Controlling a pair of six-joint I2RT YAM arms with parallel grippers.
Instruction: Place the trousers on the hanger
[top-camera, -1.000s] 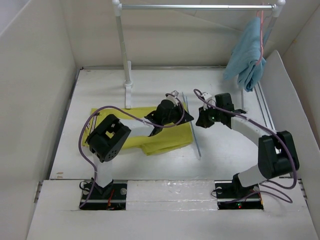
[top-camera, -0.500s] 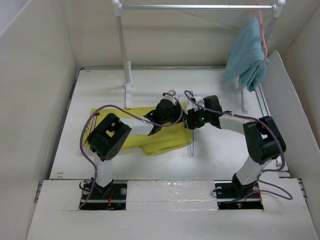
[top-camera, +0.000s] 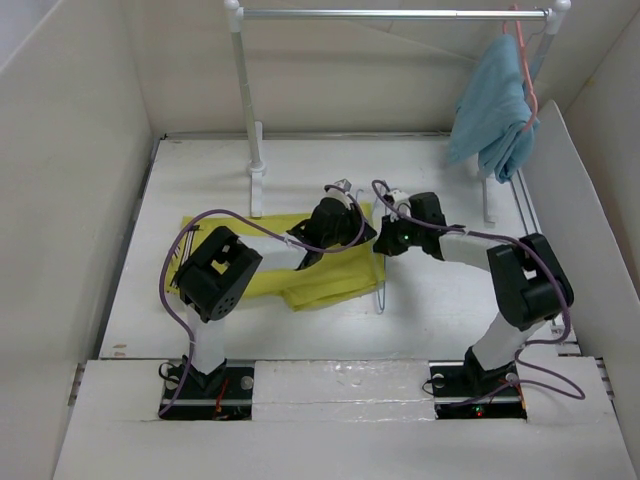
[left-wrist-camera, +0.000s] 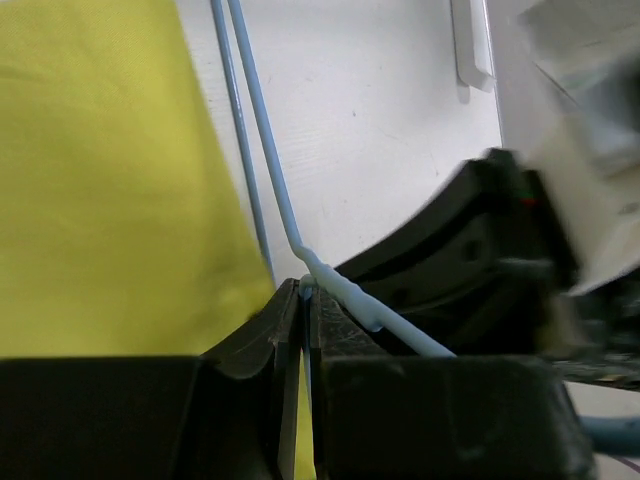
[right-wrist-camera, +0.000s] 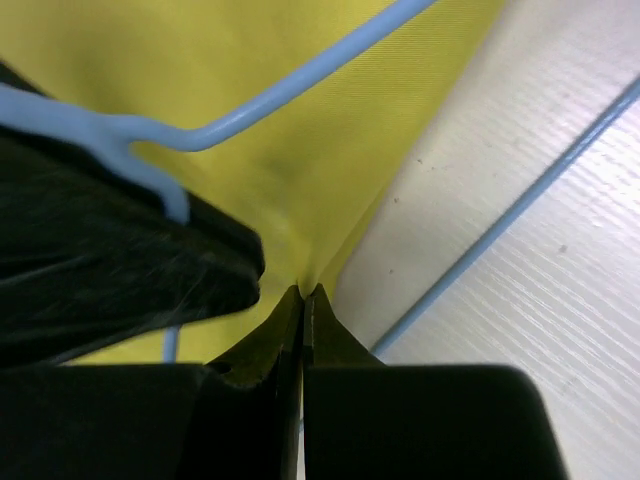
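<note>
**A:** Where do your fingers stand?

**B:** They meet in the middle of the top view, one pair just beside the other. Your left fingers (left-wrist-camera: 260, 345) are pressed together on the hanger (left-wrist-camera: 340, 288). A sliver of its pale-blue wire shows between the tips, and the twisted neck crosses just beside them.

**A:** And your right?

**B:** Your right fingers (right-wrist-camera: 345, 345) are closed on the edge of the trousers (right-wrist-camera: 300, 150), and the yellow cloth comes to a peak at the tips.

**A:** Where do the trousers lie?

**B:** Folded flat on the table (top-camera: 450, 290), left of centre, with your left arm over them. The hanger lies along their right edge, its long wire running toward the bottom of the frame.

**A:** And farther back?

**B:** The rail (top-camera: 400, 14) crosses the top of the frame. At its upper right end a light-blue cloth (top-camera: 490, 115) hangs on a pink hanger (top-camera: 523, 60), well apart from your fingers.
</note>
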